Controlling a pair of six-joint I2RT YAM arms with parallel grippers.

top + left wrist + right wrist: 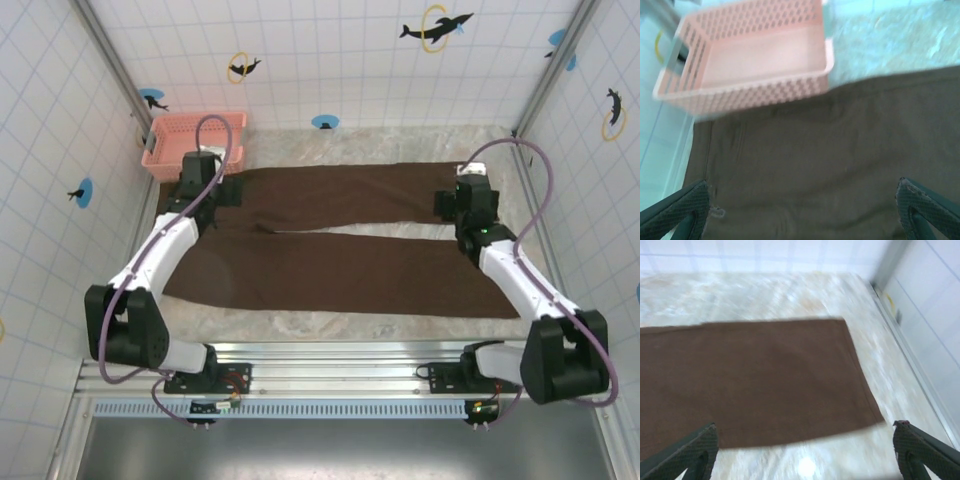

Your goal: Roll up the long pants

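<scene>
- The long pants [340, 240] are laid flat on the marbled table [330, 325]. The waist end is placed just beside the pink basket [190, 140], and both legs are stretched away from the basket, side by side.
- Whether the waist edge touches the basket cannot be told. In the left wrist view the brown cloth [830, 165] is seen directly below the basket's near wall [740, 92].
- The left gripper [205, 190] is held over the waist end, close to the basket. In its own camera the gripper [802, 200] is seen with its fingers [682, 205] spread wide apart above the cloth, with nothing clasped between them.
- The right gripper [465, 200] is held over the end of the pants farthest from the basket, at the hem of the far leg.
- In the right wrist view its fingers [920, 447] are likewise spread apart. The gripper [805, 440] is open and holds nothing, and the leg's straight hem [755, 375] is seen lying flat ahead of it.
</scene>
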